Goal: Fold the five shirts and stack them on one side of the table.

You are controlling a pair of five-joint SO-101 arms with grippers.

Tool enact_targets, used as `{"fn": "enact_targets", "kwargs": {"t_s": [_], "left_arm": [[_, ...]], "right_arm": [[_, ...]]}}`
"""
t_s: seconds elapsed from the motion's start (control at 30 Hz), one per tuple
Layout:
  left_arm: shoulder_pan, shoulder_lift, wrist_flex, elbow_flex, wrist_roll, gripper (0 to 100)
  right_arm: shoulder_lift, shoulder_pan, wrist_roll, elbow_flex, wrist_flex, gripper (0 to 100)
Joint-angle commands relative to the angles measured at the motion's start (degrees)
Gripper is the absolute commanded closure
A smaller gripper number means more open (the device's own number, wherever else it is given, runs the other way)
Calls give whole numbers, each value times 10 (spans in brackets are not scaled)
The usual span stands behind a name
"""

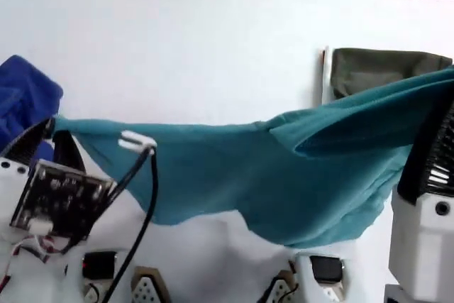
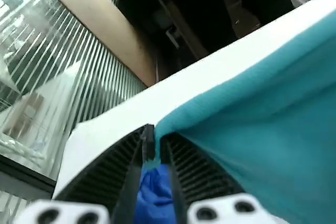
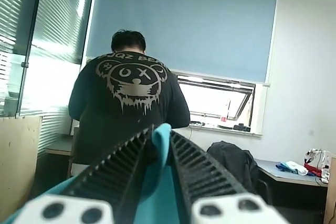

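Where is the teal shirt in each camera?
High view: teal shirt stretched across the table's near side.
Left wrist view: corner pinched in left gripper.
Right wrist view: edge pinched in right gripper.
Landmark: blue shirt by the left gripper, high and left wrist views.

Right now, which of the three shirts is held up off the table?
The teal shirt, stretched between the left gripper and right gripper. The blue shirt lies bunched on the table; the olive shirt lies flat on it.
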State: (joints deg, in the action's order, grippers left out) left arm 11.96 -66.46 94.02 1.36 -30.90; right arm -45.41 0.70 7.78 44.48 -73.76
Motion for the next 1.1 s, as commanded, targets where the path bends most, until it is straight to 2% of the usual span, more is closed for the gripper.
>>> {"fn": "enact_targets", "kwargs": {"t_s": [0.0,0.3,0.47,0.73,1.07], "left_arm": [[5,-2,19,68,1,975],[5,-1,60,142,1,975],[38,0,54,137,0,975],[40,77,-26,65,4,975],[39,244,-97,59,1,975]], "right_arm": [[-19,1,-1,4,-15,980],[-59,0,-2,1,-29,980],[-56,0,-4,-7,-29,980],[12,0,-5,-125,36,980],[104,-19,-2,-282,143,980]]}}
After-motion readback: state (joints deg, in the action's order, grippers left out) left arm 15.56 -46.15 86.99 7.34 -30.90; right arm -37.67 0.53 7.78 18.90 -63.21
